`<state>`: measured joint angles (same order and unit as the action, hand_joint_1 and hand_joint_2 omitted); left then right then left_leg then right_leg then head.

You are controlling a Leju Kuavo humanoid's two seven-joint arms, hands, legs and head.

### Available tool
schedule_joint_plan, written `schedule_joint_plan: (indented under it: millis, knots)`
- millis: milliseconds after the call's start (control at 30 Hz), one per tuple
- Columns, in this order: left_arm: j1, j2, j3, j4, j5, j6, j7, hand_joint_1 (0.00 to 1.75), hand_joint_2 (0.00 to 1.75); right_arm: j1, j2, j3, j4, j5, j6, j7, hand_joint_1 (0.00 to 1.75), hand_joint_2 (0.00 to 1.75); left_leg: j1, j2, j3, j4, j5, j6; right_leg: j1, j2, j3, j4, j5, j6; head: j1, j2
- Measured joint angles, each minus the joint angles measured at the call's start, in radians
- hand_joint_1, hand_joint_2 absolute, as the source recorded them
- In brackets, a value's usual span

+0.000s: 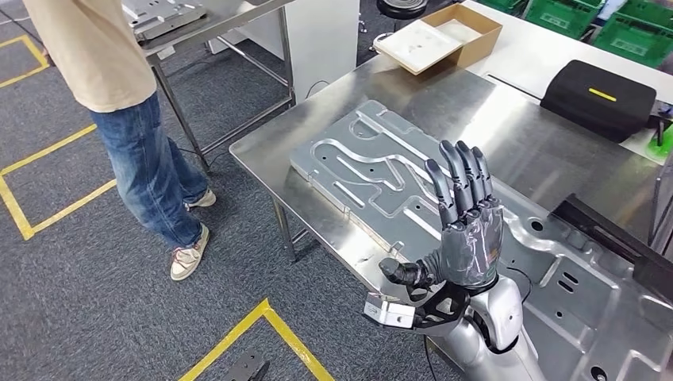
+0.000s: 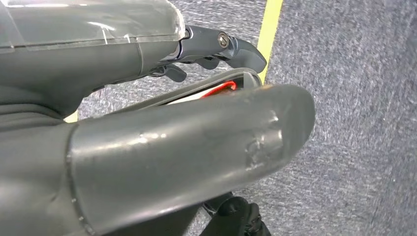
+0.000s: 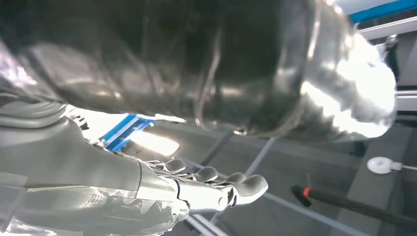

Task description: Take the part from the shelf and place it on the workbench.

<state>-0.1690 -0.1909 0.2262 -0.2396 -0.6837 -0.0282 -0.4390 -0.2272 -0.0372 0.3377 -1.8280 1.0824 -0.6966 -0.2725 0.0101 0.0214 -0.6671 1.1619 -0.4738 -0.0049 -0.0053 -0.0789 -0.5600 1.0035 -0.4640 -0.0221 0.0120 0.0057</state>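
Part [image 1: 373, 171] lies flat on worktop [image 1: 444, 91], near front edge. R hand [image 1: 464, 226] raised over part, fingers straight, apart, holding nothing. L hand [image 2: 147, 147] over carpet; grip state cannot tell. Person [image 1: 119, 87] stands beside worktop.

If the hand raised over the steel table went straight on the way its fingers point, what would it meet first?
Probably nothing close. The hand is open, fingers pointing up and away over the grooved plate on the table. Farther along stands the cardboard box, though depth and height are unclear.
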Motion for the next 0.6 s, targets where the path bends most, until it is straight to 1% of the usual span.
schedule_joint_plan:
  millis: [33, 67, 100, 133, 167, 200, 233, 267, 300, 333, 367, 400, 433, 467, 500, 533, 567, 600]
  knots:
    - [-0.001, 0.0, 0.0, 0.0, 0.0, 0.0, 0.002, 0.0, 0.0, 0.0, 0.0, 0.0, 0.0, 0.003, 0.0, 0.001, 0.0, 0.0, -0.004, 0.02, 0.036, -0.067, 0.021, 0.003, 0.003, -0.01, 0.0, 0.005, -0.004, 0.004, 0.0, 0.0]
    - [-0.003, 0.0, 0.0, 0.0, -0.002, 0.0, 0.005, 0.0, 0.0, -0.001, -0.001, 0.0, 0.0, 0.008, 0.0, 0.002, 0.0, 0.0, -0.006, 0.037, 0.061, -0.115, 0.033, 0.008, 0.006, -0.019, 0.0, 0.009, -0.008, 0.008, 0.001, 0.0]
    - [-0.004, 0.0, 0.0, 0.0, -0.004, 0.0, 0.011, 0.0, 0.0, -0.001, -0.002, 0.0, -0.001, 0.015, 0.0, 0.005, 0.0, 0.0, -0.008, 0.045, 0.072, -0.138, 0.035, 0.014, 0.009, -0.027, 0.0, 0.012, -0.011, 0.013, 0.001, 0.0]
    - [-0.004, 0.0, 0.0, 0.0, -0.008, -0.002, 0.018, 0.0, 0.0, -0.001, -0.003, 0.0, -0.001, 0.025, 0.0, 0.008, 0.0, 0.0, -0.011, 0.038, 0.071, -0.143, 0.032, 0.019, 0.011, -0.037, 0.001, 0.013, -0.013, 0.017, 0.001, 0.0]
    - [-0.003, 0.0, -0.001, 0.0, -0.013, -0.004, 0.025, 0.0, 0.0, -0.003, -0.003, 0.001, -0.001, 0.035, 0.0, 0.012, 0.0, 0.0, -0.01, 0.028, 0.07, -0.144, 0.035, 0.026, 0.011, -0.046, 0.002, 0.013, -0.014, 0.021, 0.002, 0.0]
    - [-0.002, 0.001, -0.001, 0.0, -0.019, -0.006, 0.034, 0.0, 0.0, -0.008, -0.004, 0.002, -0.001, 0.046, 0.0, 0.016, 0.0, 0.0, -0.009, 0.017, 0.07, -0.148, 0.037, 0.032, 0.009, -0.042, 0.003, 0.017, -0.019, 0.027, 0.001, 0.0]
    - [-0.002, 0.002, -0.002, 0.0, -0.024, -0.007, 0.041, 0.0, 0.0, -0.014, -0.004, 0.003, -0.001, 0.056, 0.001, 0.019, 0.0, 0.0, -0.008, 0.007, 0.071, -0.151, 0.04, 0.038, 0.006, -0.024, -0.002, 0.03, -0.031, 0.033, 0.001, 0.0]
    - [-0.005, 0.003, -0.003, 0.0, -0.028, -0.008, 0.047, 0.0, 0.0, -0.022, -0.005, 0.005, -0.002, 0.064, 0.004, 0.022, 0.0, 0.0, -0.005, -0.003, 0.072, -0.155, 0.043, 0.043, 0.002, 0.004, -0.017, 0.064, -0.054, 0.038, 0.001, 0.0]
    - [-0.009, 0.004, -0.004, 0.0, -0.031, -0.008, 0.051, 0.0, 0.0, -0.03, -0.007, 0.007, -0.002, 0.071, 0.007, 0.025, 0.0, 0.0, -0.003, -0.013, 0.073, -0.156, 0.045, 0.046, -0.001, 0.037, -0.041, 0.116, -0.083, 0.043, 0.002, 0.0]
    - [-0.014, 0.005, -0.005, 0.0, -0.032, -0.007, 0.053, 0.0, 0.0, -0.035, -0.01, 0.009, -0.003, 0.075, 0.012, 0.027, 0.0, 0.0, -0.002, -0.024, 0.072, -0.155, 0.046, 0.048, -0.003, 0.059, -0.073, 0.181, -0.115, 0.046, 0.002, 0.0]
    - [-0.019, 0.006, -0.006, 0.0, -0.032, -0.006, 0.053, 0.0, 0.0, -0.039, -0.013, 0.012, -0.003, 0.078, 0.017, 0.03, 0.0, 0.0, -0.002, -0.036, 0.071, -0.155, 0.047, 0.05, -0.004, 0.069, -0.105, 0.245, -0.138, 0.047, 0.002, 0.0]
    - [-0.024, 0.008, -0.007, 0.0, -0.03, -0.004, 0.051, 0.0, 0.0, -0.045, -0.015, 0.017, -0.003, 0.08, 0.022, 0.033, 0.0, 0.0, -0.002, -0.05, 0.07, -0.153, 0.047, 0.05, -0.005, 0.073, -0.127, 0.283, -0.143, 0.048, 0.002, 0.0]
    - [-0.027, 0.01, -0.007, 0.0, -0.029, -0.002, 0.048, 0.0, 0.0, -0.054, -0.018, 0.024, -0.002, 0.082, 0.026, 0.035, 0.0, 0.0, -0.002, -0.064, 0.069, -0.151, 0.047, 0.05, -0.006, 0.075, -0.133, 0.287, -0.128, 0.047, 0.002, 0.0]
    - [-0.028, 0.013, -0.007, 0.0, -0.027, -0.002, 0.044, 0.0, 0.0, -0.065, -0.021, 0.032, -0.001, 0.082, 0.028, 0.039, 0.0, 0.0, -0.002, -0.077, 0.069, -0.149, 0.046, 0.049, -0.007, 0.079, -0.119, 0.25, -0.095, 0.045, 0.002, 0.0]
    - [-0.028, 0.017, -0.007, 0.0, -0.027, -0.004, 0.04, 0.0, 0.0, -0.077, -0.024, 0.04, 0.0, 0.08, 0.03, 0.042, 0.0, 0.0, -0.002, -0.091, 0.07, -0.146, 0.046, 0.047, -0.008, 0.09, -0.09, 0.184, -0.053, 0.042, 0.002, 0.0]
    - [-0.026, 0.02, -0.008, 0.0, -0.027, -0.008, 0.037, 0.0, 0.0, -0.086, -0.026, 0.046, 0.002, 0.075, 0.031, 0.045, 0.0, 0.0, -0.002, -0.102, 0.068, -0.145, 0.046, 0.044, -0.01, 0.115, -0.06, 0.118, -0.025, 0.038, 0.002, 0.0]
    - [-0.024, 0.025, -0.008, 0.0, -0.027, -0.012, 0.036, 0.0, 0.0, -0.091, -0.027, 0.052, 0.004, 0.067, 0.03, 0.047, 0.0, 0.0, -0.001, -0.113, 0.065, -0.143, 0.046, 0.04, -0.011, 0.138, -0.037, 0.064, -0.006, 0.035, 0.002, 0.0]
    - [-0.02, 0.03, -0.008, 0.0, -0.028, -0.014, 0.035, 0.0, 0.0, -0.093, -0.027, 0.056, 0.008, 0.057, 0.029, 0.048, 0.0, 0.0, 0.001, -0.123, 0.062, -0.143, 0.048, 0.034, -0.011, 0.154, -0.025, 0.035, 0.0, 0.033, 0.001, 0.0]
